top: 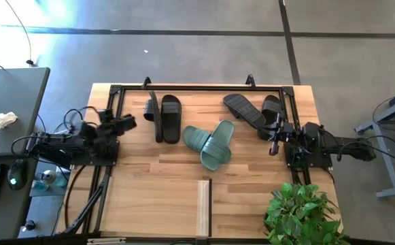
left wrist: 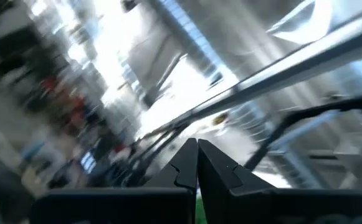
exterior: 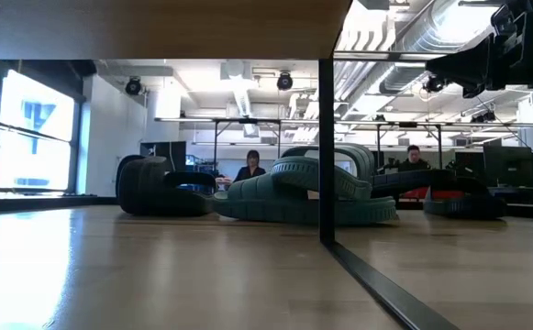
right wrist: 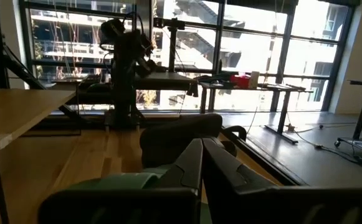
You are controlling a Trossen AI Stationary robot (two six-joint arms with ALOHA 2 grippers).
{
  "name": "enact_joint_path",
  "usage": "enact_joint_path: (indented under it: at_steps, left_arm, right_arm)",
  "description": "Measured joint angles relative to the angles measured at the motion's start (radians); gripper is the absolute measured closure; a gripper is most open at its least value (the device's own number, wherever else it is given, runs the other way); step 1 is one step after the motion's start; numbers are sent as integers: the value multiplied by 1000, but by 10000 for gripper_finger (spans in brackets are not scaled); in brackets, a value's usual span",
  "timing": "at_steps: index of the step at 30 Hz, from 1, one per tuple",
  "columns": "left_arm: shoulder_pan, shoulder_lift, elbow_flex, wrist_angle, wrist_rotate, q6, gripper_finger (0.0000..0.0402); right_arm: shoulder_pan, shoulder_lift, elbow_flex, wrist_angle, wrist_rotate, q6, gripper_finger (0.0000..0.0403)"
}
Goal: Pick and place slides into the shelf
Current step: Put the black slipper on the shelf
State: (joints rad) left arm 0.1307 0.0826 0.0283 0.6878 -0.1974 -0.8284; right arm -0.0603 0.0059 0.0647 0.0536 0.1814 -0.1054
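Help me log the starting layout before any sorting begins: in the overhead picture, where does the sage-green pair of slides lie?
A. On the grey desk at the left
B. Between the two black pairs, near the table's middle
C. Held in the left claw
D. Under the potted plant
B: the green slides lie overlapped mid-table, between the left black pair and the right black pair.

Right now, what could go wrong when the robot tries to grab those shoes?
The two green slides lie overlapped, so a claw might drag both. The black pair has one slide on edge against the other; it may topple when touched. The right claw is shut close to the other black slides and could nudge them.
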Motion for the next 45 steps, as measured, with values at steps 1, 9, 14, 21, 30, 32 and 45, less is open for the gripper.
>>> enact_joint_path:
  at_steps: [1, 9, 14, 21, 30, 32, 45]
  left_arm:
    - [0, 0, 20, 9, 0, 37, 401]
    - [0, 36, 375, -491, -63, 303, 401]
    - [0, 202, 632, -903, -128, 331, 401]
    - [1, 512, 879, -1254, -76, 364, 401]
    - [16, 828, 1104, -1585, 8, 388, 401]
    - [53, 864, 1109, -1579, 105, 400, 401]
    - [269, 944, 1109, -1575, 280, 548, 401]
  right_arm:
    - [0, 0, 0, 0, 0, 0, 402]
    - [0, 0, 0, 40, 0, 0, 402]
    - [0, 0, 0, 82, 0, 0, 402]
    - [0, 0, 0, 109, 0, 0, 402]
    - [0, 0, 0, 268, 0, 1, 402]
    - [0, 0, 0, 327, -2, 13, 402]
    - [0, 0, 0, 553, 271, 558, 402]
